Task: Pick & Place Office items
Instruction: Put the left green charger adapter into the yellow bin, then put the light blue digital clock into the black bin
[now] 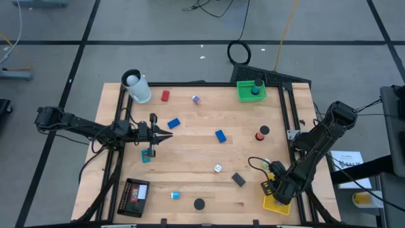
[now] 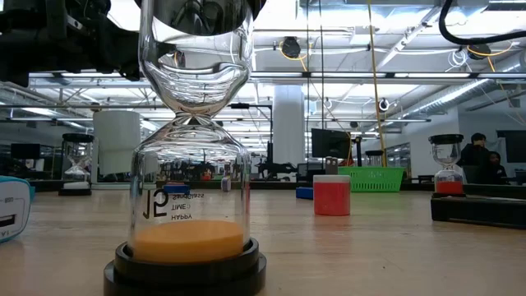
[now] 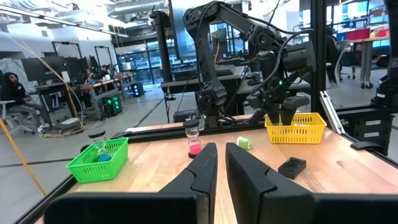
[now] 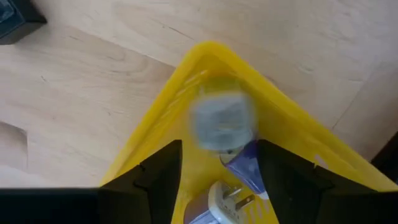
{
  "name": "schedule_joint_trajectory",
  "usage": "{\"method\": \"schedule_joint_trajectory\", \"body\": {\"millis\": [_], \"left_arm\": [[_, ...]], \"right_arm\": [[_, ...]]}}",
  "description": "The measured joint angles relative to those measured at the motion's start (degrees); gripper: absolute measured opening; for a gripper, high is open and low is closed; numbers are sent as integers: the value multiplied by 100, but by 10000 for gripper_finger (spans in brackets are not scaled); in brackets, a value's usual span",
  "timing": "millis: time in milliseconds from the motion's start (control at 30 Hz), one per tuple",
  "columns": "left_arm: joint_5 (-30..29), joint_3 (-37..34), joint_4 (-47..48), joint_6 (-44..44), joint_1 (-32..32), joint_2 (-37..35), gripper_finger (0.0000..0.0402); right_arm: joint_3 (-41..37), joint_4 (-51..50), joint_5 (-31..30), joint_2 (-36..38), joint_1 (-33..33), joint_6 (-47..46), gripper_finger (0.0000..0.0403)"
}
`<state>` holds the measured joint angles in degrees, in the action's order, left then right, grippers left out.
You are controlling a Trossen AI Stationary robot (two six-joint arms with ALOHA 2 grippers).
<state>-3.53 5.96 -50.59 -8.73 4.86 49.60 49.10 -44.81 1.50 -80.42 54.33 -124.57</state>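
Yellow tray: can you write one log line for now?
right gripper: open over yellow tray | blurred item: dropping | left gripper: shut, mid-table

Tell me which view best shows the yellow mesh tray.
The left wrist view: the yellow mesh tray shows whole from the side, the right gripper above it. The high view has it partly hidden under that arm. The right wrist view sees only one corner. The low view misses it.

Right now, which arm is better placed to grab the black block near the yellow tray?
Right, likely. The right gripper hovers over the yellow tray, jaws apart, and the black block lies just beside it. The left gripper sits mid-table on the left side, jaws nearly together, much farther away.
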Motion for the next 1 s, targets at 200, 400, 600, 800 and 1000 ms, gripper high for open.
{"method": "schedule_joint_trajectory", "body": {"millis": [200, 400, 600, 800, 1000], "left_arm": [[-1, 0, 0, 0, -1, 0, 42], [-1, 0, 0, 0, -1, 0, 42], [0, 0, 0, 0, 0, 0, 42], [-1, 0, 0, 0, 0, -2, 42], [-1, 0, 0, 0, -1, -2, 42]], "right_arm": [[-2, 134, 7, 48, -14, 303, 214], [-4, 213, 14, 297, -45, 719, 193], [-4, 153, 4, 513, -117, 1232, 141], [-4, 187, -450, 757, -482, 2225, 76], [-4, 181, -640, 968, -1080, 3771, 35]]}}
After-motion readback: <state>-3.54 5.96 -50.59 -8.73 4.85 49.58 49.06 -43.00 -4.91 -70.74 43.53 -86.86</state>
